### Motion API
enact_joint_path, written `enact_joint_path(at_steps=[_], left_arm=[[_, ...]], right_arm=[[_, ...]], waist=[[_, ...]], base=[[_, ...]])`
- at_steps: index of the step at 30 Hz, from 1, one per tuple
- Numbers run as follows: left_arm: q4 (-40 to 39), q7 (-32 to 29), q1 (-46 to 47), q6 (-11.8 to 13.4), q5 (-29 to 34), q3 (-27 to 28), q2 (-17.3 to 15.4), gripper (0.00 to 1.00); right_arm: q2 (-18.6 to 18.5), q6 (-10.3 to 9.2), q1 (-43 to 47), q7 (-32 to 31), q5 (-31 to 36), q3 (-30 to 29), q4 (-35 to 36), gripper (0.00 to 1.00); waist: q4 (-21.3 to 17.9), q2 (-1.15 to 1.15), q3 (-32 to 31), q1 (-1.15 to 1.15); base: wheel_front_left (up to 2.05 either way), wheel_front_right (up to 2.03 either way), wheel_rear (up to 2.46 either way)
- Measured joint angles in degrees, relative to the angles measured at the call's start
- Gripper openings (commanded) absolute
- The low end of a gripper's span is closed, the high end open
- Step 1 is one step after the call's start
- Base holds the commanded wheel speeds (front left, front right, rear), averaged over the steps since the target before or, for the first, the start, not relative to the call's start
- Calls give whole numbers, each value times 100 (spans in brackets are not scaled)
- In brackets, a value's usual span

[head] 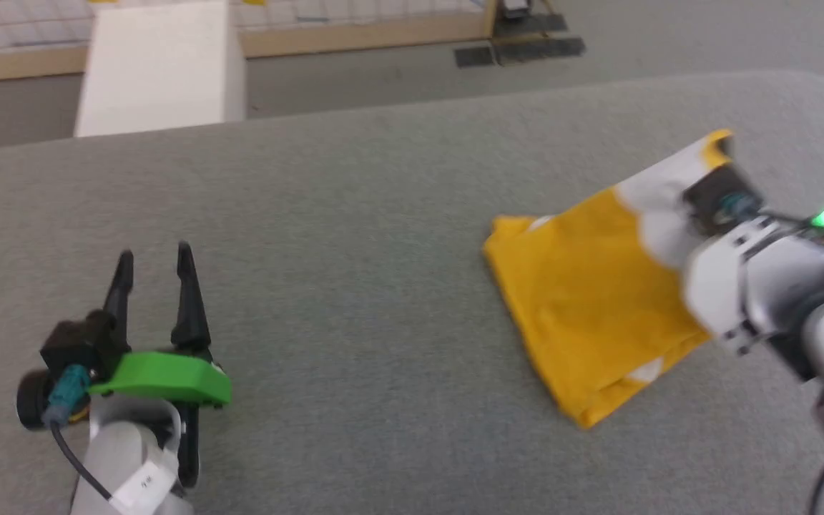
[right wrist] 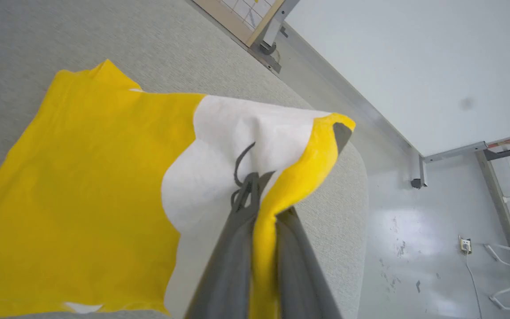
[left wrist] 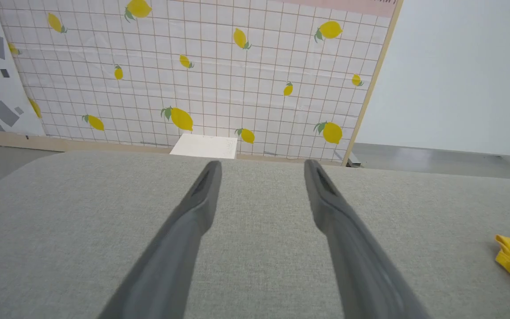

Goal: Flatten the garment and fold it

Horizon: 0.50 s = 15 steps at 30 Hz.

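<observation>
Right pincer is clamped on an edge of the yellow T-shirt, holding that corner up off the grey table so the white printed patch tents upward. It looks like a fold being carried across, with the rest of the shirt lying on the table's right side as the anchor. Out to the left, the left pincer hovers with its fingers apart and empty, well apart from the cloth, probably parked there to leave the right arm room.

The left gripper sits with fingers spread (pointing forward), while the right gripper, seemingly raised, pinches the shirt tight.
</observation>
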State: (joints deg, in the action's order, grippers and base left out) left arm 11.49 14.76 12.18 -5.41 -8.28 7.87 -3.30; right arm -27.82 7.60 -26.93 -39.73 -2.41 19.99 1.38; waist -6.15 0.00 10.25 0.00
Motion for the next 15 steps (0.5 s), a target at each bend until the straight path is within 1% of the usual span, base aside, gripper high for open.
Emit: enact_joint_path(at_steps=[4,7,10,15], left_arm=[[-192,1,281,0,41,9,-86,100],[-392,2,443,43,148,-25,-109,100],[-500,1,582,43,248,-77,-178,100],[-686,-79,803,44,330,-136,-335,100]], right_arm=[[-552,0,-347,311,-10,-79,-539,0],[-742,1,-582,615,53,-236,-954,0],[-828,0,-748,899,196,-544,-1463,0],[-760,1,-996,1441,541,-1215,-2179,0]], waist=[[-256,0,299,0],[-436,0,560,0],[-607,0,839,0],[-867,0,1320,0]], base=[[0,0,0],[0,0,0],[0,0,0],[0,0,0]])
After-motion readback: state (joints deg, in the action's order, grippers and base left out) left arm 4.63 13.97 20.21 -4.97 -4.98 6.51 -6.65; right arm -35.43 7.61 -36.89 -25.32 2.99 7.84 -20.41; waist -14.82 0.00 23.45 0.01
